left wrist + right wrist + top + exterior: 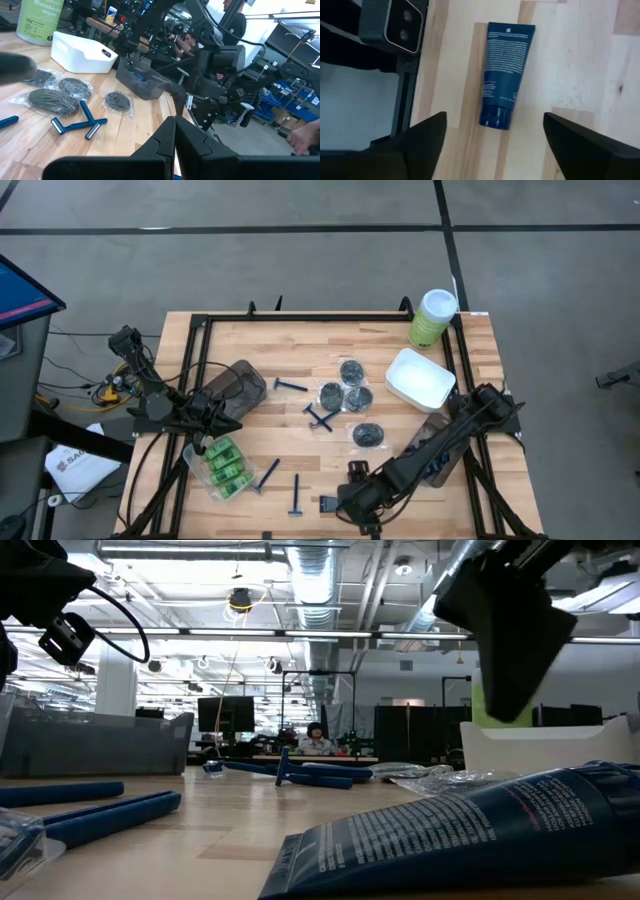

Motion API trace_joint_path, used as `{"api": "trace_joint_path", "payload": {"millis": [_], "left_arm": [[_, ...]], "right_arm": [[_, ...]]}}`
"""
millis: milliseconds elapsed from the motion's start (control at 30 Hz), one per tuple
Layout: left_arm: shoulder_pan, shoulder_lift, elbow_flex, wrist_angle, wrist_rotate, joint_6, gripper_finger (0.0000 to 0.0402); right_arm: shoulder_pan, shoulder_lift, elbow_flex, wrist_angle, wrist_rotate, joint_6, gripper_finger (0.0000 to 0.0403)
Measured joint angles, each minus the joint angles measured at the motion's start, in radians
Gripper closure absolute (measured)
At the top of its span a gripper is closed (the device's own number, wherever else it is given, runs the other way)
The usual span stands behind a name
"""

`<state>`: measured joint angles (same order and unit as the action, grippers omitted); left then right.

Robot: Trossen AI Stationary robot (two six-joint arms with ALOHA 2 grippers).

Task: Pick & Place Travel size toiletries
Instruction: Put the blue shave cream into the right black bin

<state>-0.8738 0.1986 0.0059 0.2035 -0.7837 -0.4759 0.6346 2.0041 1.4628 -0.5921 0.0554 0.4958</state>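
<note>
A dark-blue tube (504,75) lies flat on the wood near the table's near edge (328,504), cap end toward my right gripper (494,120). That gripper hovers open above it, a finger on either side, touching nothing. Blue-handled razors (322,418) (268,473) and dark round pads in clear wrap (350,370) (368,435) lie across the middle of the table. Green mini bottles (226,462) sit in a clear tub at the left. My left gripper (228,423) is shut and empty, held between that tub and a smoky tub (238,383).
A white tub (420,378) and a pale-green wipes canister (432,317) stand at the far right. Another smoky tub (440,450) lies under my right arm. A black frame rail (405,95) runs along the near edge beside the tube. Bare wood lies between the razors.
</note>
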Motion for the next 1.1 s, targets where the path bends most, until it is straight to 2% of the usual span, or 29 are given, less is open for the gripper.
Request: {"api": "trace_joint_path", "payload": {"millis": [100,233,433,700,933,1100], "left_arm": [[0.000,0.000,0.000,0.000,0.000,0.000,0.0400],[0.000,0.000,0.000,0.001,0.000,0.000,0.0400],[0.000,0.000,0.000,0.000,0.000,0.000,0.0400],[0.000,0.000,0.000,0.001,0.000,0.000,0.0400],[0.000,0.004,0.000,0.007,0.000,0.000,0.0400],[0.000,0.006,0.000,0.008,0.000,0.000,0.0400]], "right_arm": [[0.000,0.008,0.003,0.005,0.050,0.000,0.0063],[0.005,0.019,-0.002,-0.005,0.100,0.001,0.0068],[0.016,0.073,-0.001,0.078,0.073,0.043,0.0077],[0.027,0.121,-0.001,0.032,0.098,0.164,0.0084],[0.025,0.143,0.003,0.014,0.112,0.183,0.0118],[0.017,0.140,0.002,0.002,0.109,0.184,0.0174]]}}
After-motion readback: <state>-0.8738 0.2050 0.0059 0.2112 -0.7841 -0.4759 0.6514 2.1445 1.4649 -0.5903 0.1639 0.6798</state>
